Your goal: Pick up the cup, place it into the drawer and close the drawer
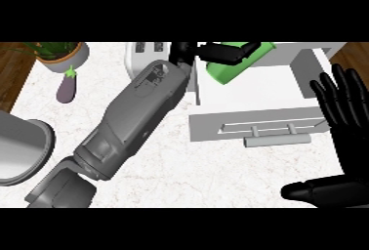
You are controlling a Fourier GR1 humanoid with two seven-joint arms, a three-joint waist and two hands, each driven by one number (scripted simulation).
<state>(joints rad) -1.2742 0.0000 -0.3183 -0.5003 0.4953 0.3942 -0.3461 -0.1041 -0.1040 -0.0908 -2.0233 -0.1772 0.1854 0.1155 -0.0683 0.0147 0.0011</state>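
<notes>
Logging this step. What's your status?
Left hand shut on cup, over open drawer. Right hand open, resting at right edge. Nothing blocking the drawer.

Drawer sits pulled open on the right of the tabletop, cup held over its back corner. Eggplant far left, potted plant right behind it.

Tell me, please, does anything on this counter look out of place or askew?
Nothing looks spilled or damaged. The green cup lies tilted, held in the left hand over the open drawer. An eggplant lies loose beside the potted plant. The right hand rests open at the right edge.
</notes>
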